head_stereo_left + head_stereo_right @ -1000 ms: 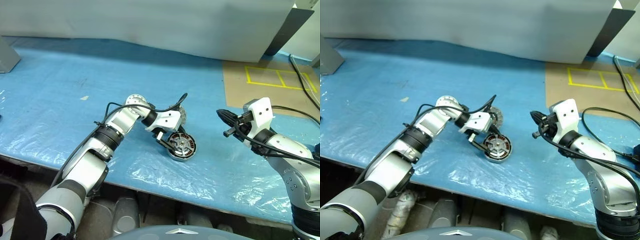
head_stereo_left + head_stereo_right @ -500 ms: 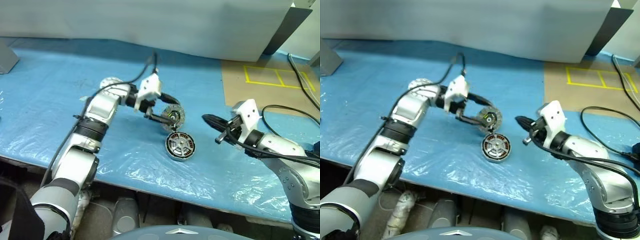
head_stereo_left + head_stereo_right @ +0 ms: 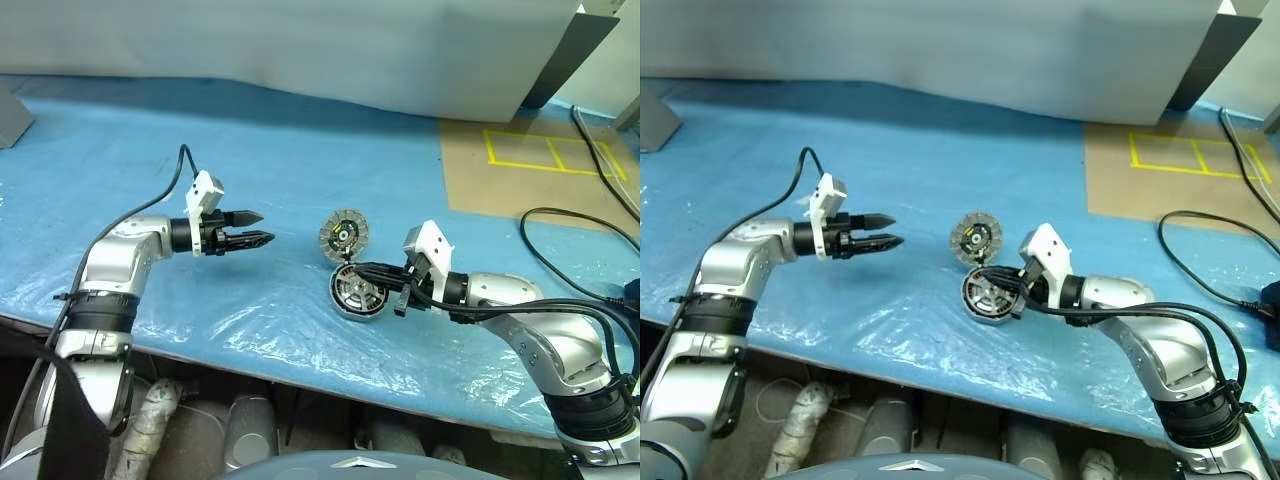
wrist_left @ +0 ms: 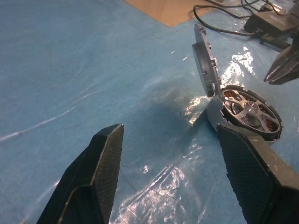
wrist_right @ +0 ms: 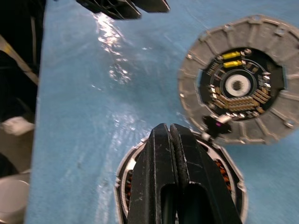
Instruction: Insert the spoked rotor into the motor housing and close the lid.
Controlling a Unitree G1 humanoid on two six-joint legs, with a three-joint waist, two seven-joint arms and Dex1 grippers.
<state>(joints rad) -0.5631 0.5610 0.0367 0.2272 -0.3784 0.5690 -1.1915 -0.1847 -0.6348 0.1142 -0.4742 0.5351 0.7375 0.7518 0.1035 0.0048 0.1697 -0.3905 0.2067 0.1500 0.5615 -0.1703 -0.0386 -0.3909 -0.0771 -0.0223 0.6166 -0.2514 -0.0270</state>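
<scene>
The motor housing [image 3: 358, 294] lies on the blue plastic sheet. The spoked rotor [image 4: 251, 110] sits inside it, with copper windings showing between the silver spokes. The lid [image 3: 344, 235] stands upright on its hinge at the housing's far edge, its dark centre with yellow marks [image 5: 240, 86] facing my right gripper. My right gripper [image 3: 352, 270] is shut, its tips just over the housing's rim; whether they touch it I cannot tell. My left gripper [image 3: 255, 228] hovers open and holds nothing, well to the left of the housing, pointing at it.
A brown board with yellow tape lines [image 3: 530, 165] lies at the back right. A black cable [image 3: 585, 225] loops over the sheet at the right. A white sheet hangs behind the table. The table's front edge runs close below the housing.
My left gripper has drawn back to the left, away from the housing and lid. The lid now stands up alone. My right gripper has swung left and down to the housing.
</scene>
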